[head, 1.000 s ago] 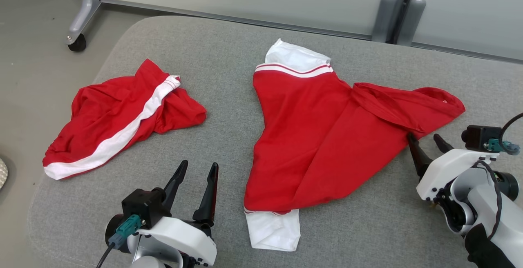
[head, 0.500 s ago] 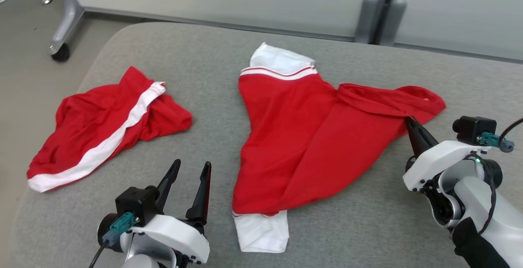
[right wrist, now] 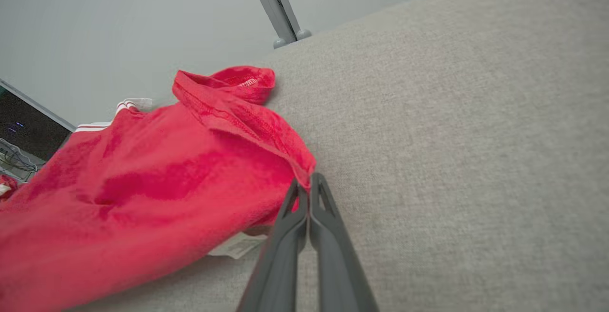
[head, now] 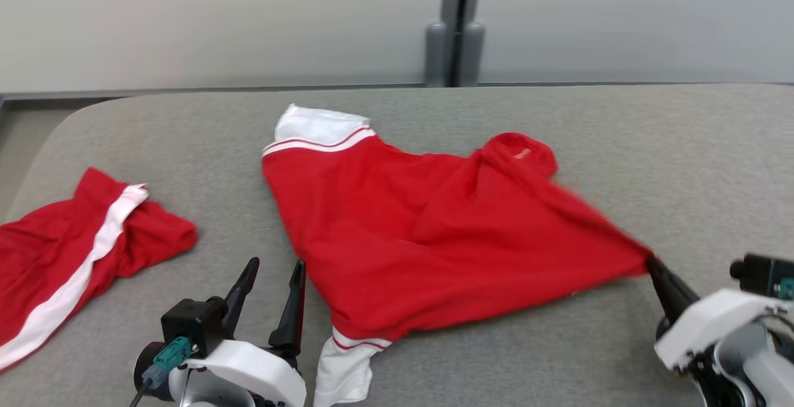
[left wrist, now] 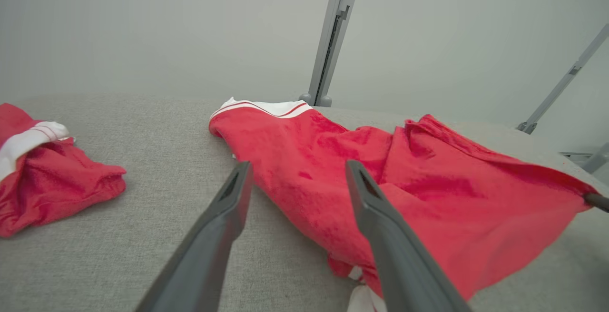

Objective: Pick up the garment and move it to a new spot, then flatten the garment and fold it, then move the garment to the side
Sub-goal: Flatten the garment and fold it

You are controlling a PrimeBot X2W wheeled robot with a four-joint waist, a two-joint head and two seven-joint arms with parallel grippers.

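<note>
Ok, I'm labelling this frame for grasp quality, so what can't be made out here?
Head view: the second red garment is cut by the left edge; the red shirt blurs near the right pincer.
Right wrist view: how much cloth the shut pincer holds is hidden between its fingers; the pale tag is half under the shirt.

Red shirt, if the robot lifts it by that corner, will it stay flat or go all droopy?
Probably droopy: the red shirt wrinkles and stretches to a point where the right gripper, jaws shut, pinches its corner. It looks thin and folds over itself, so it is likely light. It may drag rather than slide on the fuzzy grey cushion.
</note>
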